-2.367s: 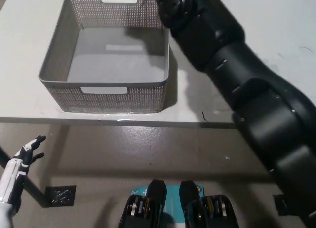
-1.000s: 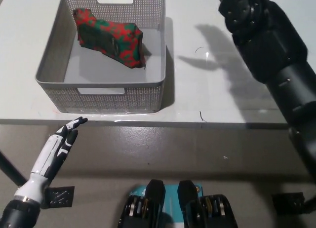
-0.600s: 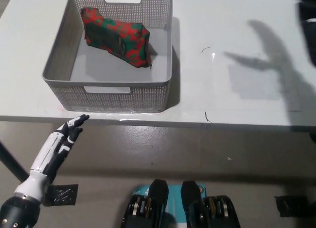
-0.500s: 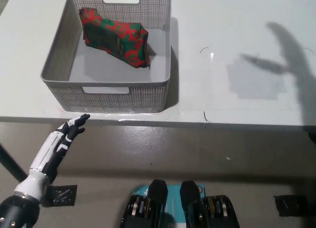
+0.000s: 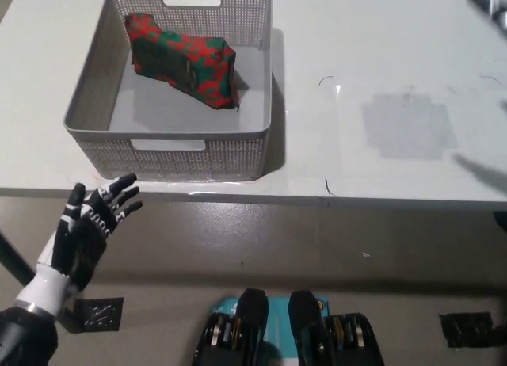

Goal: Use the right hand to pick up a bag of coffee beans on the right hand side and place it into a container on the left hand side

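Red-and-green, the bag (image 5: 184, 61) lies tilted inside the grey mesh basket (image 5: 89, 89), toward its far wall, resting on the basket floor.

Head view, the only one I have: the basket sits on the white table (image 5: 380, 57) at about ten o'clock from picture centre. The bag is fully inside and nothing grips it. I judge the placement done.

At eight o'clock, below the table edge, my left hand (image 5: 87, 235) rests with fingers spread, holding nothing.

My right hand is only partly in the picture, blurred at the top right edge, so I cannot tell how its fingers stand. What remains, in my judgement, is only bringing that arm to rest.
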`<action>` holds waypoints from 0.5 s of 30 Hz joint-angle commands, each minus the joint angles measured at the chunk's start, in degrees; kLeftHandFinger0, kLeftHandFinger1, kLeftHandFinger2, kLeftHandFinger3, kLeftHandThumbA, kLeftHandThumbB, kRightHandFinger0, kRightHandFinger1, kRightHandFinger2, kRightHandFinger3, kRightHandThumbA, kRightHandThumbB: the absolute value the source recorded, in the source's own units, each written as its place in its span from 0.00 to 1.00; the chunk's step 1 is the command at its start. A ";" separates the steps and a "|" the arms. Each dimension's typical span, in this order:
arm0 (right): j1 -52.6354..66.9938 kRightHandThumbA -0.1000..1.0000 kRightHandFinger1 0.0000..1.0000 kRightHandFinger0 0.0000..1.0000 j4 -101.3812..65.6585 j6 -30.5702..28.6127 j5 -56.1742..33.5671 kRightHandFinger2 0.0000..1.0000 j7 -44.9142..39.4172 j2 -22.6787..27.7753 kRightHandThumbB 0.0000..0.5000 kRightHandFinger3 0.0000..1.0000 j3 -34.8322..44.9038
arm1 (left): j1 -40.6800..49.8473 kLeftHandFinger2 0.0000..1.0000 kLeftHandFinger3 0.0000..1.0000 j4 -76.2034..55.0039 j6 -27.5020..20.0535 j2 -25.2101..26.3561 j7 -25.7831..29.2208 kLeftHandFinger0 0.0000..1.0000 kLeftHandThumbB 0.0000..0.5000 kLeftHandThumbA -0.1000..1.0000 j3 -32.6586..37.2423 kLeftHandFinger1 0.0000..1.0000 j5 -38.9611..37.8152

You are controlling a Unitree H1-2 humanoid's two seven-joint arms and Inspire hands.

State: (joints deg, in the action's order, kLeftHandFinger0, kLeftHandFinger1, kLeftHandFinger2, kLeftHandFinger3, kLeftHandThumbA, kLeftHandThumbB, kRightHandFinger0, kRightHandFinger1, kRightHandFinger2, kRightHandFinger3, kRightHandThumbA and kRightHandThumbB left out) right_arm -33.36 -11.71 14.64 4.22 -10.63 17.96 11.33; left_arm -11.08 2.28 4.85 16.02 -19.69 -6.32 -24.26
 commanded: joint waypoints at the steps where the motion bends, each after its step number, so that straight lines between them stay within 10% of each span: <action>1: 6.04 1.00 1.00 1.00 -4.38 -4.73 -8.59 1.00 -0.64 -2.77 0.47 1.00 1.37 | -1.82 1.00 1.00 -0.28 1.87 0.67 -3.47 1.00 1.00 0.95 -0.80 1.00 -4.90; 15: 28.06 1.00 1.00 1.00 1.37 -14.67 -10.76 1.00 -2.97 -11.99 0.73 1.00 -8.57 | -1.94 1.00 1.00 0.58 0.05 0.10 -2.65 1.00 1.00 0.95 -0.21 1.00 -2.62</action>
State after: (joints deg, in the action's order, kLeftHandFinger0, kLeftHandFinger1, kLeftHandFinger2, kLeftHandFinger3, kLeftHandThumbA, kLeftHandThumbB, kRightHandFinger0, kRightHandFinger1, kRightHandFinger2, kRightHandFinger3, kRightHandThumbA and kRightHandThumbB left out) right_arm -6.93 -11.64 5.67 -2.40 -11.93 7.71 4.35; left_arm -11.82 2.60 6.07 15.92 -21.06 -6.22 -26.51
